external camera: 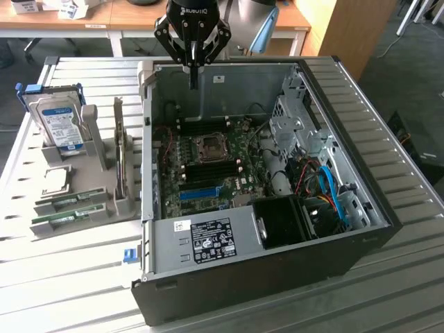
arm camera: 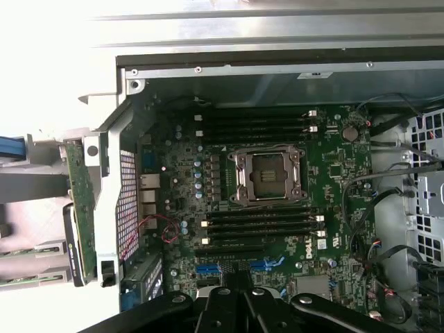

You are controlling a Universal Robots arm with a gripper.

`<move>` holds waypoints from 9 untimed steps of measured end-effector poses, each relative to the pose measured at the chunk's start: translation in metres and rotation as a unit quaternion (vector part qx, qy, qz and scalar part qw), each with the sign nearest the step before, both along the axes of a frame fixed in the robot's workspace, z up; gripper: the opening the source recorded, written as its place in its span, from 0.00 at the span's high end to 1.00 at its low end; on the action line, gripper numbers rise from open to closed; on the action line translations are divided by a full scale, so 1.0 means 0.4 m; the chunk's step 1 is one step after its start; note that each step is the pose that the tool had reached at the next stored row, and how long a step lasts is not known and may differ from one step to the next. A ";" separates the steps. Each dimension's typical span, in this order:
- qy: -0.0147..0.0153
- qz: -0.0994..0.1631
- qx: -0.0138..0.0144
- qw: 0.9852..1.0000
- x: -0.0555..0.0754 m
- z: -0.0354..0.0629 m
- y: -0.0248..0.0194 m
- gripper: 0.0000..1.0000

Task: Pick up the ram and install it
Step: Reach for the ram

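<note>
My gripper (external camera: 193,83) hangs shut and empty over the far wall of the open computer case (external camera: 277,250), high above the motherboard (external camera: 208,156). In the wrist view its fingertips (arm camera: 238,283) meet over the board's near edge, with the black memory slots (arm camera: 260,225) and the CPU socket (arm camera: 267,175) spread out beneath. The ram (external camera: 73,201) stands on its long edge in the grey holder (external camera: 97,173) outside the case, on the exterior view's left, well away from the gripper. A twin green stick (external camera: 68,218) stands beside it. Both sticks (arm camera: 31,251) peek in at the wrist view's edge.
The holder also carries a hard drive (external camera: 59,125) in a blue bracket, an upright expansion card (external camera: 121,149) and a CPU chip (external camera: 57,180). Cables, a drive cage (external camera: 298,128) and a black fan shroud (external camera: 281,220) crowd the case's right side. Everything rests on a slatted metal table (external camera: 69,277).
</note>
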State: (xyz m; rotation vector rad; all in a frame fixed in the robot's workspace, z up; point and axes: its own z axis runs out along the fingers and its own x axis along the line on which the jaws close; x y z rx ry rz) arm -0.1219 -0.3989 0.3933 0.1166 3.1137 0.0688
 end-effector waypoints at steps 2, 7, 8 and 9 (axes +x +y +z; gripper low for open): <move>0.000 0.000 0.000 1.000 0.000 0.000 0.000 0.89; 0.000 0.000 0.000 1.000 -0.008 -0.001 0.000 0.89; 0.000 0.000 0.000 1.000 -0.011 -0.001 0.000 0.89; 0.000 0.000 0.000 1.000 -0.014 -0.001 0.000 0.89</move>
